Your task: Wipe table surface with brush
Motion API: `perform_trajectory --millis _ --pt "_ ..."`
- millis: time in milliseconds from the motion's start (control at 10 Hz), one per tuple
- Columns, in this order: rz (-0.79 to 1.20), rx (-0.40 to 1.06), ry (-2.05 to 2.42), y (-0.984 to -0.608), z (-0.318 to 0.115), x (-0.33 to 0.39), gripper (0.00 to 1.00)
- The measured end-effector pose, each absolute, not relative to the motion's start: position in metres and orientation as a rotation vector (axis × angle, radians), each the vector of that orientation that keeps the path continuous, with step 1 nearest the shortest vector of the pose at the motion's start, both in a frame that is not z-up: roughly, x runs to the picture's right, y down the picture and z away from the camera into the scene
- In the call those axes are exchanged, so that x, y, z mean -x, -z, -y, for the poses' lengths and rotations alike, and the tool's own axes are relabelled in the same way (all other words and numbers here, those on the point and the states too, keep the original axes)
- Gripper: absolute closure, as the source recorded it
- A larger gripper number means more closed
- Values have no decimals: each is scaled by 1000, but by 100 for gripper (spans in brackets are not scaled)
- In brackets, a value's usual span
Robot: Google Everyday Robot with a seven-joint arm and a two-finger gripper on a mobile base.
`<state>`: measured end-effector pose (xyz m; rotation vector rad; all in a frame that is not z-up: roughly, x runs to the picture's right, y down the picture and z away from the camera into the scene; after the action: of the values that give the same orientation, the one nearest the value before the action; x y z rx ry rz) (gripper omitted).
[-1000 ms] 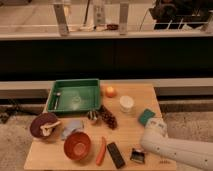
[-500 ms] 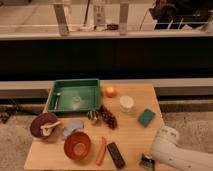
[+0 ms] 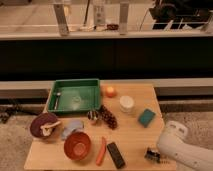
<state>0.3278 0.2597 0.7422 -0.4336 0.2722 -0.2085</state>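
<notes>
The pincer (image 3: 156, 156) sits low at the near right corner of the desk (image 3: 132, 135), at the end of the white arm (image 3: 182, 150) that comes in from the right. It is shut, seemingly on the brush (image 3: 152, 154); whether the brush is resting on the wood or held above it I cannot tell.

So the pick-up seems done, and the step in hand looks like working with the brush at the table. Just left of the pincer lies a flat black slab (image 3: 116, 154), with a carrot (image 3: 101, 150) beyond it and an orange bowl (image 3: 77, 145) further left. Up and away from the pincer sit a green sponge (image 3: 146, 117) and a white cup (image 3: 127, 104), well apart from it.

The next move calls for bringing the brush to the bare strip between the slab and the sponge without knocking either.
</notes>
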Motion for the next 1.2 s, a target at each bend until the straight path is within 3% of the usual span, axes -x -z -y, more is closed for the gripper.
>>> perform_trajectory --millis 600,1200 --pt "-225 403 204 -786 -206 -328 100" --pt "-131 439 260 -822 -217 -269 100"
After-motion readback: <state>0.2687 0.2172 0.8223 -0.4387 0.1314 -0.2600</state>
